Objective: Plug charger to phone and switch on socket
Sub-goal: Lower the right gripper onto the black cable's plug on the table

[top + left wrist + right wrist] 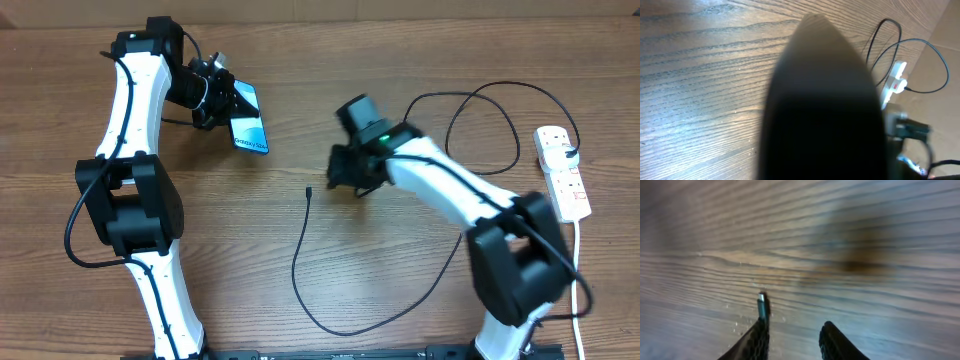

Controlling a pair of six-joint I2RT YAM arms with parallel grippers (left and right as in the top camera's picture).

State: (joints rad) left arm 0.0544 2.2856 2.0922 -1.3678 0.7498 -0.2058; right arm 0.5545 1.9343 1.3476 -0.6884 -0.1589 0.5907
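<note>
while the left gripper [216,94] is clamped shut on the phone [250,120], i see the charger [300,232] tip lying on the table [400,300] right of the phone. just beyond it the right gripper [794,330] hangs low, its fingers [756,341] apart around nothing. the socket [562,170] lies far right of the phone.

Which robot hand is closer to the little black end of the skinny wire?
Right. The right gripper is just beside the charger tip. The left gripper is much farther away, off on the tip's other side, holding the phone.
</note>
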